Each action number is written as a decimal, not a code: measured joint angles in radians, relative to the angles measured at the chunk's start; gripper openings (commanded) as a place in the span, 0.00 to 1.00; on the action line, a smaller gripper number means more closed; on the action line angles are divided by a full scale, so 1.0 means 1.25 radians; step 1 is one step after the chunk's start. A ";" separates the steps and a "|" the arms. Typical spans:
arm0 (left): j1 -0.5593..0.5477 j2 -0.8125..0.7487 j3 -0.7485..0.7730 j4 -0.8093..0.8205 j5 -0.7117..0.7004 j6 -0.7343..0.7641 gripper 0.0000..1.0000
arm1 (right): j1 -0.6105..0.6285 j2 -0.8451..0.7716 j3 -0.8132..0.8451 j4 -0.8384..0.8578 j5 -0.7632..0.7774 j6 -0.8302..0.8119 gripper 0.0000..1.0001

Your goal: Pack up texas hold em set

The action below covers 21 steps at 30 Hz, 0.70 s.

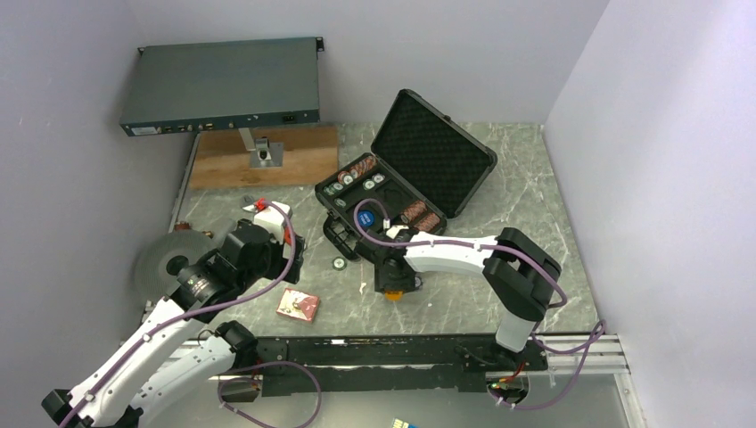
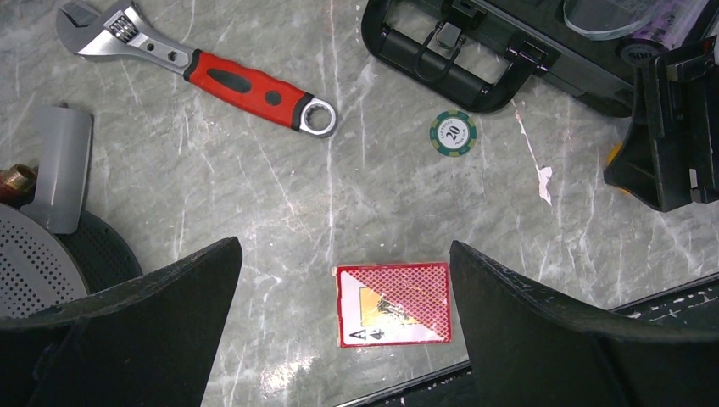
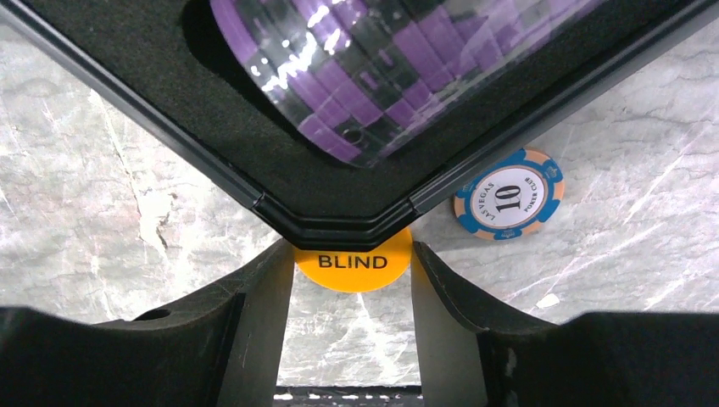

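The black case (image 1: 434,152) lies open mid-table, lid up, with chip rows and a blue disc (image 1: 365,217) in its foam. My right gripper (image 1: 392,287) is down at the case's near corner (image 3: 339,216), its fingers closed against the edges of an orange "BLIND" disc (image 3: 353,264) half hidden under that corner. A blue and orange "10" chip (image 3: 509,197) lies right of it. My left gripper (image 2: 343,250) is open above the red card deck (image 2: 392,303), which lies flat on the table (image 1: 298,306). A green "20" chip (image 2: 452,133) lies by the case handle (image 2: 445,64).
A red-handled wrench (image 2: 229,80) lies left of the case. A grey perforated disc (image 1: 165,263) and a white cylinder (image 2: 64,165) sit at the left edge. A grey rack-mount box (image 1: 223,85) stands on a post over a wooden board (image 1: 303,160) at the back left.
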 measured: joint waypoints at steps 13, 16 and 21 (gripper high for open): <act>0.000 -0.001 0.000 0.000 -0.006 0.000 1.00 | 0.026 0.004 0.047 -0.033 0.017 -0.021 0.46; 0.000 -0.001 0.000 0.000 -0.006 0.000 1.00 | 0.029 0.001 0.052 -0.041 0.020 -0.021 0.46; 0.000 -0.001 0.000 0.000 -0.006 0.000 1.00 | 0.033 -0.015 0.061 -0.051 0.020 -0.023 0.46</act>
